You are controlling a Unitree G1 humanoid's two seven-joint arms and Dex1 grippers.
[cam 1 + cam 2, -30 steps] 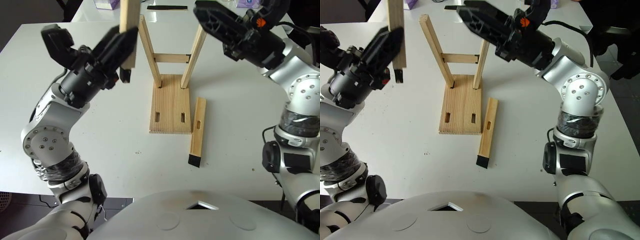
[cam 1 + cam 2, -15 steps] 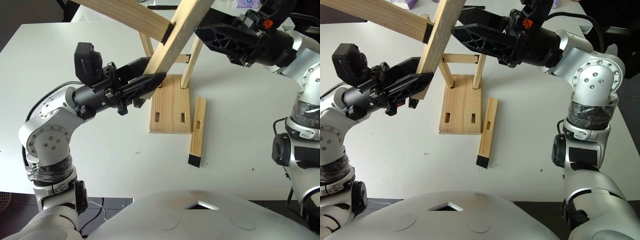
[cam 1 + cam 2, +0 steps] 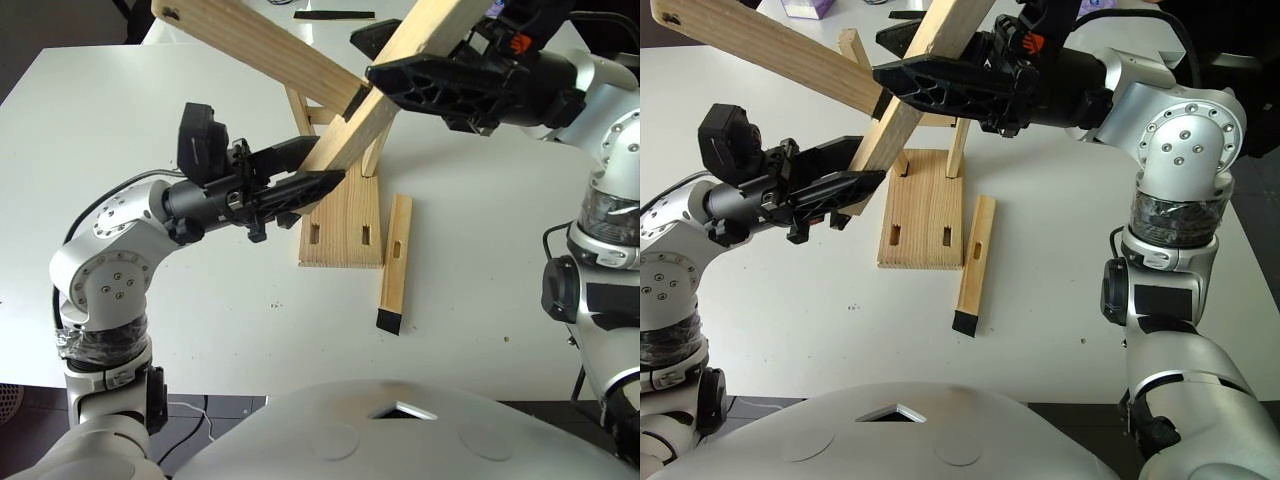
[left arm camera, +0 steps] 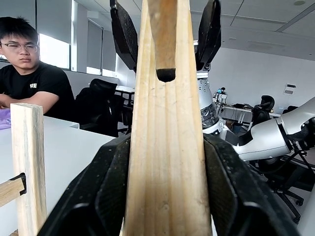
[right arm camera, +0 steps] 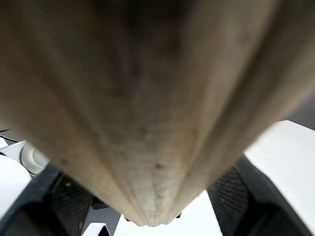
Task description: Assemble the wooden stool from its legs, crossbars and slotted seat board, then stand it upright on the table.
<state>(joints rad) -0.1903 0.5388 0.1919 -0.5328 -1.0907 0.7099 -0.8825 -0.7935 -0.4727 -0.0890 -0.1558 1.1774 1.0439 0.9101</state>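
Wooden leg frame (image 3: 343, 137) | we are clenching it in left end effector (image 3: 331, 160); right end effector (image 3: 362, 52) around it too, grip we cannot tell | swinging low, we are likely risking toppling standing legs (image 3: 370, 163).

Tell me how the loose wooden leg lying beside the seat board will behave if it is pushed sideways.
The loose leg looks like solid square-section wood, so it should stay stiff and slide rather than roll. It lies flat on the smooth table, so a push off its middle would probably swing it around. Its black end cap may drag more.
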